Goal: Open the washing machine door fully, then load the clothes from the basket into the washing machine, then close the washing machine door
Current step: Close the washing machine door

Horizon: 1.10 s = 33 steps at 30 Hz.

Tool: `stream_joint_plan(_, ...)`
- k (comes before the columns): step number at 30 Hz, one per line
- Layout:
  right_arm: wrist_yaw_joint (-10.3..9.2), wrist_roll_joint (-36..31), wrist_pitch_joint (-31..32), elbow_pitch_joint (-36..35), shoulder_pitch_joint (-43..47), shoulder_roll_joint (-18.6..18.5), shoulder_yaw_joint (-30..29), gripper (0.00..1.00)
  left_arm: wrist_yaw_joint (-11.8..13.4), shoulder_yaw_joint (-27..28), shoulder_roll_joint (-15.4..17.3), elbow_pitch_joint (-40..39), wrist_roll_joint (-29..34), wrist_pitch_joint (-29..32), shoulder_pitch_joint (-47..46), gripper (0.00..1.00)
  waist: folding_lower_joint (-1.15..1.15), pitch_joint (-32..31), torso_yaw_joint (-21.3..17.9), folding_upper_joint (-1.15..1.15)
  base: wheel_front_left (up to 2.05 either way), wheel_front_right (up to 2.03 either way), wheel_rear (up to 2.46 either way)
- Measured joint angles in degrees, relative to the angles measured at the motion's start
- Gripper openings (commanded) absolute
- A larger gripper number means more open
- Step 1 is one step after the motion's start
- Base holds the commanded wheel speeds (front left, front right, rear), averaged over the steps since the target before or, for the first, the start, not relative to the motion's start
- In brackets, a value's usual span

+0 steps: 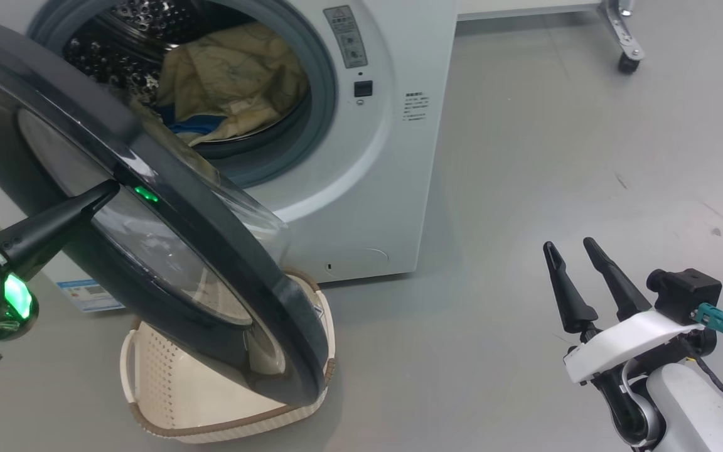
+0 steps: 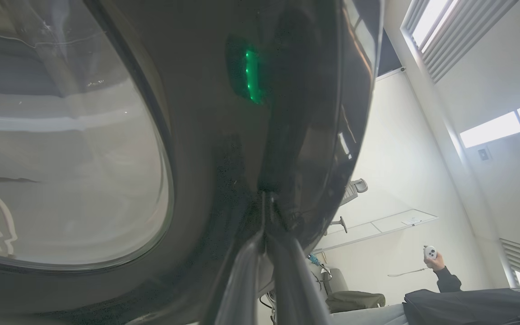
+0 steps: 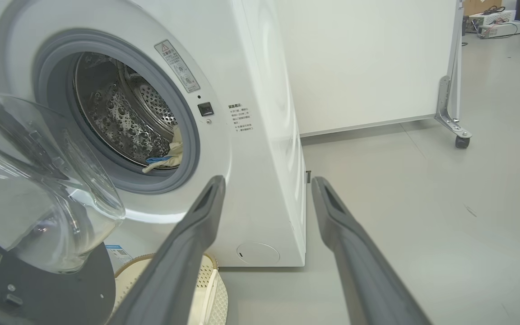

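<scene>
Shows the closing stage of the task, to judge by the layout. Finds the clothes already inside the steel drum of the washing machine, heaped low toward the right of the opening, with a blue band at the front lip. Finds the basket on the floor directly in front of the machine, under the door's lower edge, with no garment in the part left uncovered; cannot vouch for the part hidden behind the door. Counts opening and loading as done, therefore, and shutting as the one step left. Places the washing machine door between open and shut, hinged at the side toward the robot's left, apart from the gasket. Presents the round disc nearly edge-on in the head view, running from upper left to lower right, with no true long axis; points the free edge down and right over the basket, the glossy outer face toward the robot's left, the glass bowl toward the drum. Sets the left gripper, fingers pressed together and holding nothing, tip-first against that outer face just beside the glass, apparently for pushing. Leaves the right gripper spread wide and empty, low at the robot's right, well apart from machine and basket.
</scene>
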Motion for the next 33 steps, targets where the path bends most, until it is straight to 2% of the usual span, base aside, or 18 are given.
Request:
stream_joint_plan(6,0.00,0.00,0.00,-0.08,-0.03,-0.01,-0.82,1.00,0.22,-1.67,-2.58,-0.31,1.05,-2.80,-1.57,0.00,0.00,0.79,-4.04,0.00,0.00,0.00,0.00)
stream_joint_plan(11,0.00,0.00,0.00,-0.09,-0.04,-0.14,-1.53,1.00,0.15,-3.27,-3.93,-0.29,3.52,-4.80,-3.20,0.00,0.00,1.67,-5.67,0.00,0.00,0.00,0.00)
stream_joint_plan(15,0.00,0.00,0.00,-0.09,-0.04,-0.11,-1.65,1.00,-0.22,-3.26,-4.08,-0.23,4.08,-5.52,-3.25,0.00,0.00,1.84,-5.67,0.00,0.00,0.00,0.00)
stream_joint_plan(19,0.00,0.00,0.00,-0.13,-0.03,-0.16,-2.79,1.00,-0.89,-4.48,-5.09,0.12,4.33,-6.27,-3.83,0.00,0.00,1.91,-4.76,0.00,0.00,0.00,0.00)
stream_joint_plan(29,0.00,-0.02,0.00,-0.35,-0.01,-0.18,-3.02,1.00,-2.32,-4.59,-5.06,0.59,5.43,-7.44,-4.00,0.00,0.00,1.70,-1.95,0.00,0.00,0.00,0.00)
stream_joint_plan(30,0.00,-0.02,0.00,-0.36,0.01,-0.18,-3.01,1.00,-2.40,-4.47,-5.03,0.59,6.03,-7.89,-4.00,0.10,0.00,1.67,-1.65,0.00,0.00,0.00,0.00)
stream_joint_plan(31,0.00,-0.02,0.00,-0.41,0.01,-0.18,-2.98,1.00,-2.55,-4.22,-4.91,0.59,6.59,-8.10,-4.00,0.29,0.00,1.65,-1.35,0.00,0.00,0.00,0.00)
stream_joint_plan(33,0.00,-0.02,0.00,-0.43,0.01,-0.16,-2.97,1.00,-3.37,-3.58,-4.43,0.59,7.43,-8.66,-3.99,0.49,0.00,1.60,-0.76,0.00,0.00,0.00,0.00)
